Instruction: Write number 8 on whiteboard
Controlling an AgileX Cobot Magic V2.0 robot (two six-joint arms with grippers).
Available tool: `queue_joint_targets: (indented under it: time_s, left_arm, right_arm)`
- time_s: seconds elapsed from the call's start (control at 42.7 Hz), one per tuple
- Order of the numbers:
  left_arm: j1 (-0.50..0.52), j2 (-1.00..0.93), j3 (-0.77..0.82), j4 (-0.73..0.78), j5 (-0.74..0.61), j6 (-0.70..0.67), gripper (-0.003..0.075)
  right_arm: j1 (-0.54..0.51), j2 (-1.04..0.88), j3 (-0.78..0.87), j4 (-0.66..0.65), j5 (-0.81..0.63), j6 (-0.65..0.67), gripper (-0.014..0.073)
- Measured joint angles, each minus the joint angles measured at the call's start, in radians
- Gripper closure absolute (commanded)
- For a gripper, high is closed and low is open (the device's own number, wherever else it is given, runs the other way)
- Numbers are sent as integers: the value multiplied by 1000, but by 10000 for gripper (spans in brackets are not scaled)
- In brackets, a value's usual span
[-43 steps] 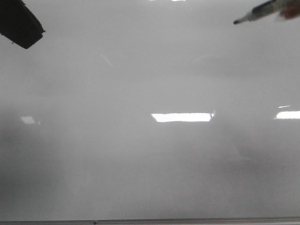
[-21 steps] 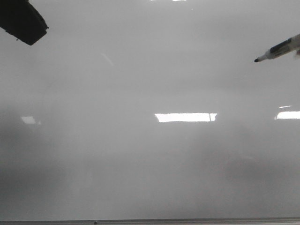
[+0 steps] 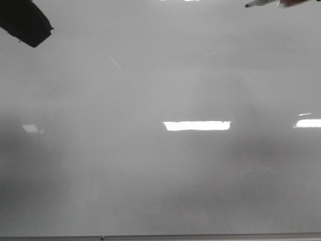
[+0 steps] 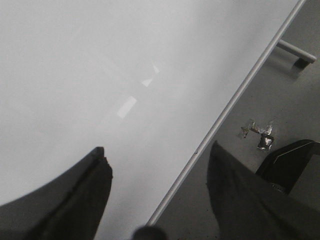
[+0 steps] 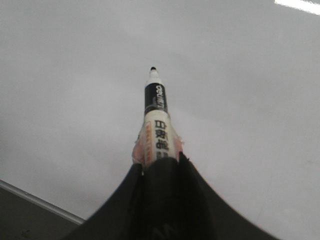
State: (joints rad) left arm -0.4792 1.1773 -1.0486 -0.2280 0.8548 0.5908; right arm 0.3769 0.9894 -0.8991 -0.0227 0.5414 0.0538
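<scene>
My right hand [image 5: 159, 167] is clamped low on the light, stiff white-and-black marker pen [image 5: 156, 120], tip off the large glossy grey-white whiteboard [image 3: 160, 165], which looks slick and bears no figure. My left hand [image 4: 155, 195] hangs spread, empty.

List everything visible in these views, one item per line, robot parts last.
whiteboard: one, glossy pale grey-white, fills the front view; no number drawn on it.
light reflections: several, bright white, on the board's surface.
metal edge: one, grey, along the board's bottom.
marker: one, white and black with a dark tip, held in the right pincer, top right of front view.
left pincer: one, black, open, over the board's edge.
right pincer: one, black, shut on the marker.
</scene>
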Motion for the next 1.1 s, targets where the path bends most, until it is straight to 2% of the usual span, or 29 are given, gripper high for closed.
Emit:
queue_joint_targets:
  time_s: [0.281,0.679,0.913,1.1]
  left_arm:
    - [0,0,0,0,-4,0,300]
    - [0,0,0,0,-23,0,300]
    - [0,0,0,0,-29,0,300]
    - [0,0,0,0,-33,0,300]
  right_arm:
    - [0,108,0,16,-123,0,654]
    - [0,288,-89,16,-193,-2,654]
    - [48,371,-140,23,-155,-54,654]
    - [13,354,-128,29,-31,-73,654]
